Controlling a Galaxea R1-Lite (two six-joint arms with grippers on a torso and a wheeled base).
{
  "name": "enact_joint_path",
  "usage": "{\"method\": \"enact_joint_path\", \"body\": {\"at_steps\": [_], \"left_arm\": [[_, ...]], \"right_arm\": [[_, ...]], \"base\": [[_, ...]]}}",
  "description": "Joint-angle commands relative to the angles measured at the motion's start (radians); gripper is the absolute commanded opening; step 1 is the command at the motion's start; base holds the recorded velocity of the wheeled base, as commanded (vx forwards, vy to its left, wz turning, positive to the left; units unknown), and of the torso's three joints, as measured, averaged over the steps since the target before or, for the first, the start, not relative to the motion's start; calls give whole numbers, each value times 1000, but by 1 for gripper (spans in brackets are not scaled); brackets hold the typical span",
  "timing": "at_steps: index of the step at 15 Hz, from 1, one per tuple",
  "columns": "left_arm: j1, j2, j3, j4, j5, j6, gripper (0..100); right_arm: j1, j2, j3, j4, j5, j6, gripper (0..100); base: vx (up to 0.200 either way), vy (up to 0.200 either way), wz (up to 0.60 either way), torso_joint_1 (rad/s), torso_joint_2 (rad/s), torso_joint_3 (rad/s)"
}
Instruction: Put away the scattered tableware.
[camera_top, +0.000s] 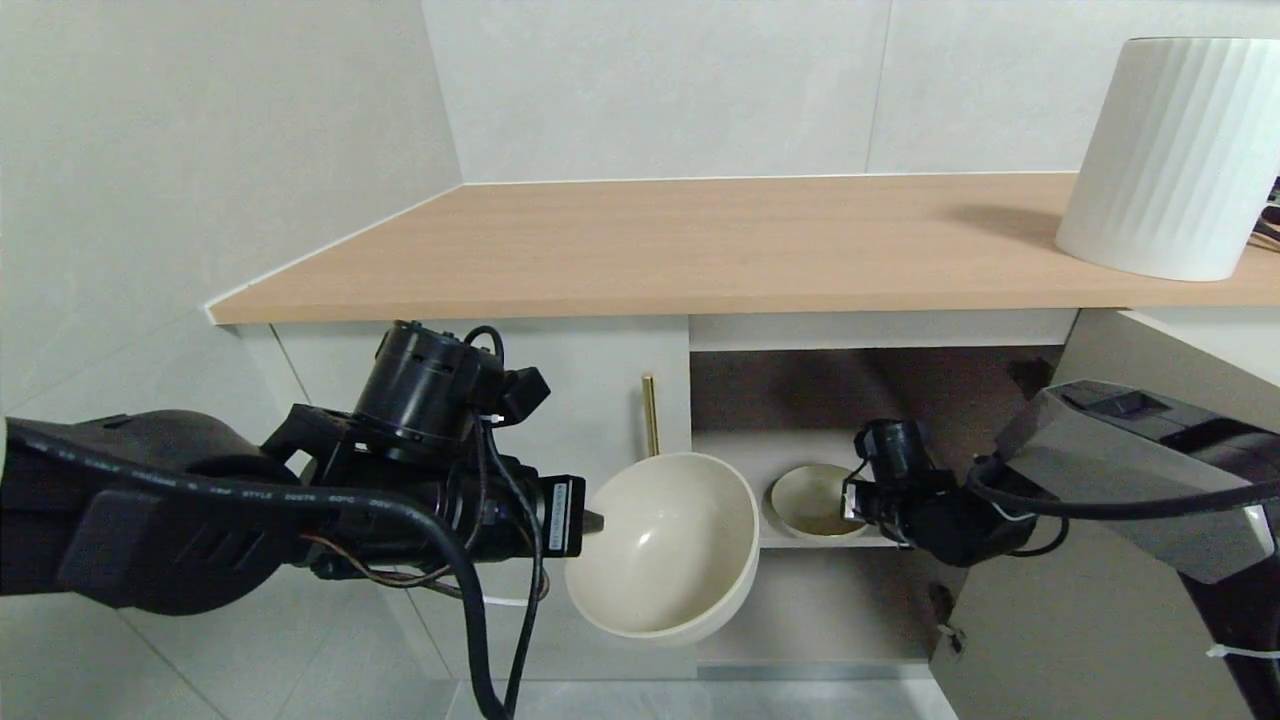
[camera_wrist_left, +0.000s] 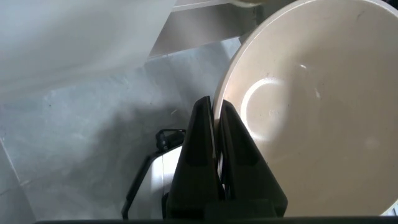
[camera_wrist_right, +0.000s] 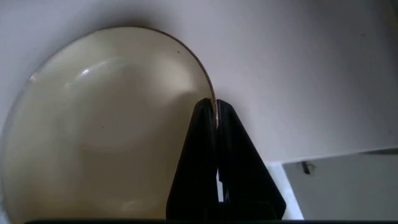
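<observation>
My left gripper (camera_top: 596, 522) is shut on the rim of a large cream bowl (camera_top: 665, 545), held tilted in the air in front of the open cabinet. In the left wrist view the fingers (camera_wrist_left: 214, 134) pinch the bowl's rim (camera_wrist_left: 219, 106). My right gripper (camera_top: 850, 502) reaches into the cabinet and is shut on the rim of a small cream plate (camera_top: 812, 500) at the shelf (camera_top: 730, 445). In the right wrist view the plate (camera_wrist_right: 106, 118) lies against the white shelf, its edge clamped in the right gripper (camera_wrist_right: 215, 115).
A wooden countertop (camera_top: 700, 245) runs above the cabinet, with a white ribbed container (camera_top: 1180, 150) at its right end. A closed cabinet door with a brass handle (camera_top: 650, 412) is left of the opening; the open door (camera_top: 1180, 350) swings out at right. Grey floor tiles (camera_wrist_left: 74, 155) lie below.
</observation>
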Motion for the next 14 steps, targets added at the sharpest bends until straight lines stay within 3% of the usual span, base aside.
{"method": "enact_joint_path", "body": {"at_steps": [1, 12, 13, 14], "left_arm": [[0, 5, 0, -2, 0, -1, 0], [-2, 16, -2, -3, 0, -1, 0], [-2, 21, -2, -5, 0, -1, 0], [-2, 24, -2, -5, 0, -1, 0]], "right_arm": [[-11, 28, -34, 1, -6, -1, 0], [-12, 88, -150, 1, -34, 1, 0], [-12, 86, -150, 1, -34, 1, 100], [-12, 80, -149, 1, -34, 4, 100]], "base": [[0, 0, 0, 0, 0, 0], [0, 0, 0, 0, 0, 0], [0, 0, 0, 0, 0, 0], [0, 0, 0, 0, 0, 0]]}}
